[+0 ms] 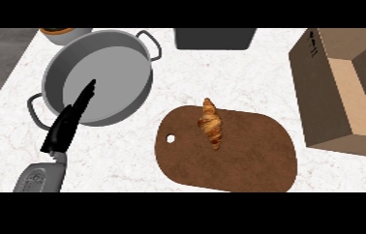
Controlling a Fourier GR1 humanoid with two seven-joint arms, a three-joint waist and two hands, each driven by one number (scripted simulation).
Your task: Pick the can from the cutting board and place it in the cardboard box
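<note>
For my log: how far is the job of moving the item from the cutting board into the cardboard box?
The can looks already picked up: a croissant, no can, lies on the cutting board. Nothing is in the left hand: it hovers open over the pan. Only placing in the cardboard box remains.

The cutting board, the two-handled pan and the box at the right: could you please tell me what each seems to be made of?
The cutting board looks like dark wood: matte, mottled brown, with a hanging hole. The pan seems metal: smooth grey, paler rim, loop handles. The box looks like plain cardboard: flat matte tan walls.
</note>
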